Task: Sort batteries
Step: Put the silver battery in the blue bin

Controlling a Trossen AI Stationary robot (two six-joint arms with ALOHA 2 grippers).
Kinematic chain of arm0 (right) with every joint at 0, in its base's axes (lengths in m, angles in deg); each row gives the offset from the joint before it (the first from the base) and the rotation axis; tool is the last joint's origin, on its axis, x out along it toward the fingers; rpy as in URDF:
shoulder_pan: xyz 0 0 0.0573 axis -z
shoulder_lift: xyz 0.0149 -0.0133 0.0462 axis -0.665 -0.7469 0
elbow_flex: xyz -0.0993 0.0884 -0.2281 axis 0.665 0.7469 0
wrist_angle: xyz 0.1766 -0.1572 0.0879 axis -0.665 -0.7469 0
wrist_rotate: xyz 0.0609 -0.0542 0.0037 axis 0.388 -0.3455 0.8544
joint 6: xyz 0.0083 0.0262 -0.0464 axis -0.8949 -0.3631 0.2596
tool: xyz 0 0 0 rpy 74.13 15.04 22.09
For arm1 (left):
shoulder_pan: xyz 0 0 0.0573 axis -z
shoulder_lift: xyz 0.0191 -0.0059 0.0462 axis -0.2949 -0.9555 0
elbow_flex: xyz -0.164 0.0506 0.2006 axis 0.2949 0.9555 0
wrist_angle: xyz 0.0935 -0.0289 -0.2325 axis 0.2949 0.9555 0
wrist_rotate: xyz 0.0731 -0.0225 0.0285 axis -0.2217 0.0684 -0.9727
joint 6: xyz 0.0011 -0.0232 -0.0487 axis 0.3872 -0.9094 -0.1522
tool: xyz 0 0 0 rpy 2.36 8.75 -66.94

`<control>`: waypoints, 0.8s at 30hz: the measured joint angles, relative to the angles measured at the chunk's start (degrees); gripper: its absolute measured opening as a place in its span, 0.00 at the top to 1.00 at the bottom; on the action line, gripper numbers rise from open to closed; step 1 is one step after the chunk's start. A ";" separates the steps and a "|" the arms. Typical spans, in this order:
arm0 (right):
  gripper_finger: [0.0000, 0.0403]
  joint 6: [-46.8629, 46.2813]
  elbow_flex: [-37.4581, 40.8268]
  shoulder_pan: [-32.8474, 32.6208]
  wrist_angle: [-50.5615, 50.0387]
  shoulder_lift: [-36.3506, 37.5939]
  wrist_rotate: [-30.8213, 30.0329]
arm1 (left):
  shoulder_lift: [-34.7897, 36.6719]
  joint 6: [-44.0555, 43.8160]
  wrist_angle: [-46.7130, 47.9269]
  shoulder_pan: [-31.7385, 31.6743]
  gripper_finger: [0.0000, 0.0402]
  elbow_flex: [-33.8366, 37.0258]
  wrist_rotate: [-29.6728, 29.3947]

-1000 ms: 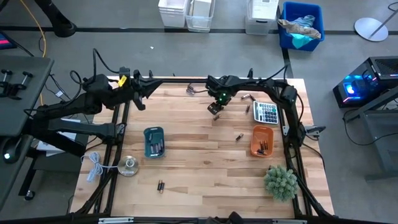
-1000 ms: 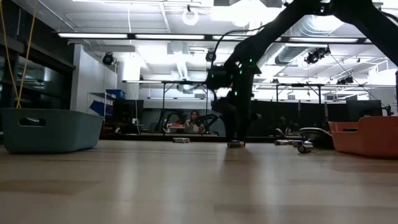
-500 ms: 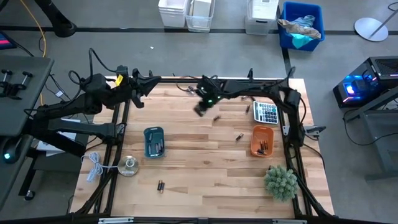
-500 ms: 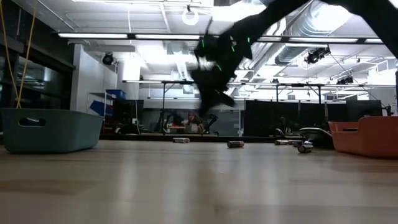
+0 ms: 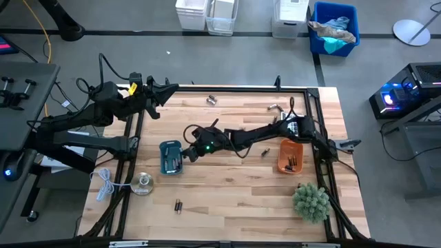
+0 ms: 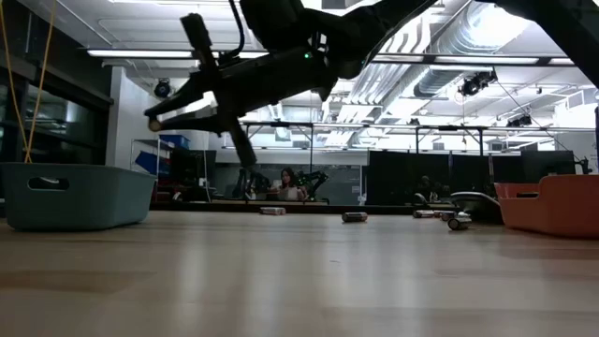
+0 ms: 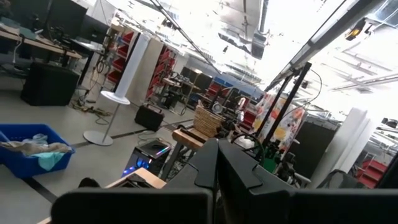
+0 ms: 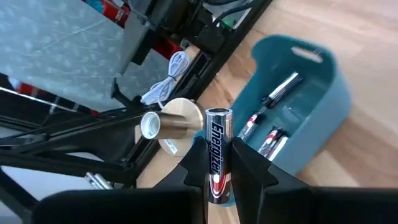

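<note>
From my end, the right gripper [image 8: 214,163] has its dark fingers clamped on a glossy black-and-silver cylindrical battery [image 8: 216,155], held over the wood table [image 5: 227,200] just beside the smooth teal plastic tray [image 5: 170,157], which already holds a few slim cells [image 8: 273,124]. The left gripper [image 5: 165,91] sits pinched together at the table's far left corner.

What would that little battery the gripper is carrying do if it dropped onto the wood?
Probably roll: the battery is a smooth, round cylinder, and the wooden table looks flat. It seems rigid, so it should not bend. The right gripper pinches only its lower part, so it might slip if bumped.
</note>
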 joint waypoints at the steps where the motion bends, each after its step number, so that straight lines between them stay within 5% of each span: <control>1: 0.92 -0.75 0.00 -0.19 0.81 -0.54 -0.05 | 0.00 0.00 0.00 0.00 1.00 0.00 0.00; 5: 0.92 -3.30 -2.13 -0.45 1.78 -3.76 -0.18 | 0.00 0.02 0.01 0.00 1.00 0.00 0.00; 9: 0.92 -2.61 -13.05 -0.85 -0.97 -9.98 2.32 | 0.00 0.04 0.02 0.00 1.00 0.00 0.00; 16: 0.91 8.17 -29.42 -0.64 -23.86 -16.50 3.14 | 0.00 -0.02 0.02 0.02 1.00 0.00 0.02; 24: 0.61 17.57 -33.18 1.50 -33.24 -16.12 5.96 | 0.00 0.07 -0.04 0.02 1.00 0.00 0.02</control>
